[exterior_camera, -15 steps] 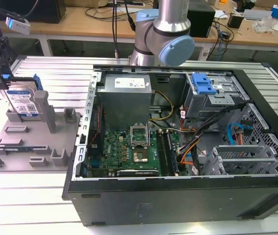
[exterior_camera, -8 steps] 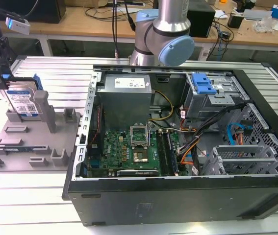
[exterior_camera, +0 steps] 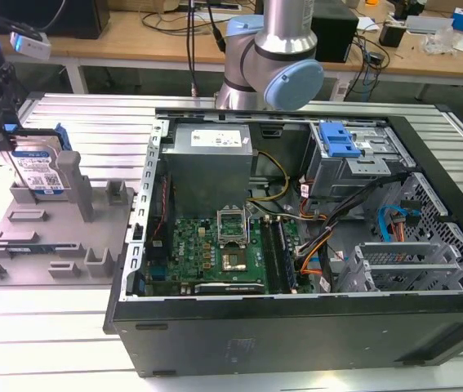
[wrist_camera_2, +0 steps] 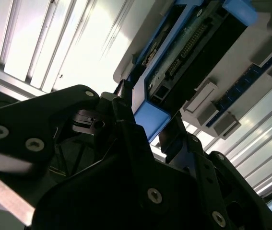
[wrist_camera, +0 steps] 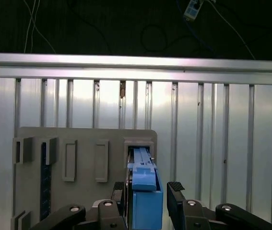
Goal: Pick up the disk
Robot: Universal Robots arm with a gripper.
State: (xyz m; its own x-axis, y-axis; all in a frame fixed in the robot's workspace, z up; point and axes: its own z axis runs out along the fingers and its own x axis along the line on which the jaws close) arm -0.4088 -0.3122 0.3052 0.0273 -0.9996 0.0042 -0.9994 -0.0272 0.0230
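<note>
Slatted table [exterior_camera: 84,110], open case [exterior_camera: 296,327] on it, grey plate [exterior_camera: 19,245] just beside at the exterior view's left. Upright on edge in that plate, the disk [exterior_camera: 39,170], with the gripper [wrist_camera: 147,188] right over it. Spread jaws, 1 finger [wrist_camera: 175,201] either side of the disk's edge, slim gaps in the first wrist view.

Slatted aluminium worktop [exterior_camera: 51,351] carries, in the exterior view, a grey slotted fixture plate [exterior_camera: 60,233] at 9 o'clock and an open black computer case [exterior_camera: 296,335] from centre to 3 o'clock.
</note>
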